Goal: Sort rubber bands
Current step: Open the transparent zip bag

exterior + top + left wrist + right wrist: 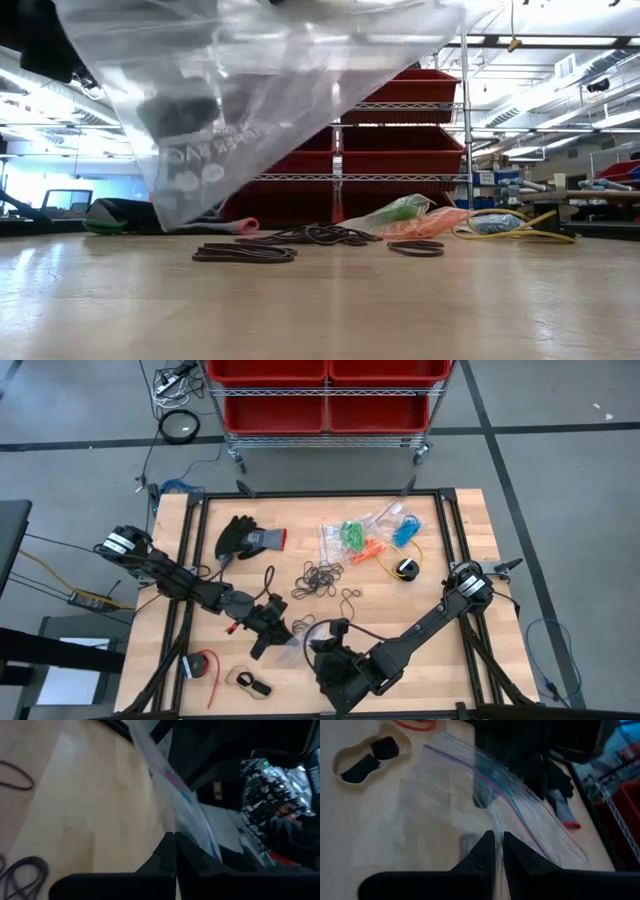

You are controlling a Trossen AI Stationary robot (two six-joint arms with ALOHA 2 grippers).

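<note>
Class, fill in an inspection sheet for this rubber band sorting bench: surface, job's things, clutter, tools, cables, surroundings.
Surface: wooden table, bare wood at the near edge.
Job's things: loose black rubber bands mid-table; bagged green, orange and blue bands toward the far right; clear zip bag lifted between the tools.
Clutter: black glove, red band, tan band.
Tools: left tool shut on the bag edge; right tool pinching the same bag.
Cables: yellow cable by the bags; floor cables behind.
Surroundings: red bin rack.
</note>
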